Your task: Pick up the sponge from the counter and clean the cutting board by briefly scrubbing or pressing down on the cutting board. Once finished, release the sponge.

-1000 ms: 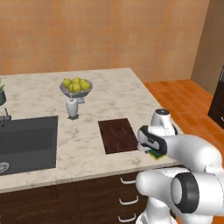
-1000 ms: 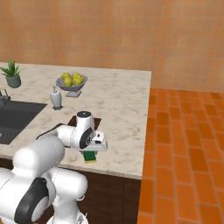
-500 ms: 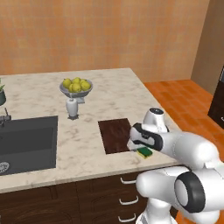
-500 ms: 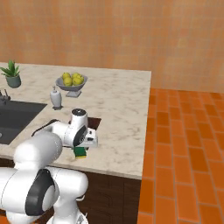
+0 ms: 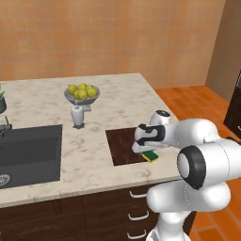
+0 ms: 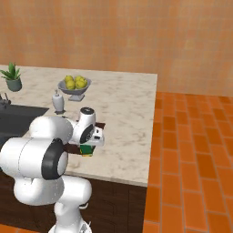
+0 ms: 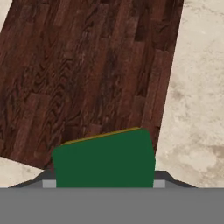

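1. One small yellow sponge with a dark green top [image 5: 150, 156] is gripped in the closed jaws.
2. It hangs over the flat dark brown wooden cutting board's [image 5: 123, 145] near right corner, on the beige marble surface [image 5: 117, 103].

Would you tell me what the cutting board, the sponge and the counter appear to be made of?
The cutting board looks like dark brown wood with a matte finish: plank seams and grain run along it. The sponge seems to be yellow foam under a dark green scouring layer, though its flat green face shows no texture. The counter looks like polished beige marble, with mottled veining.
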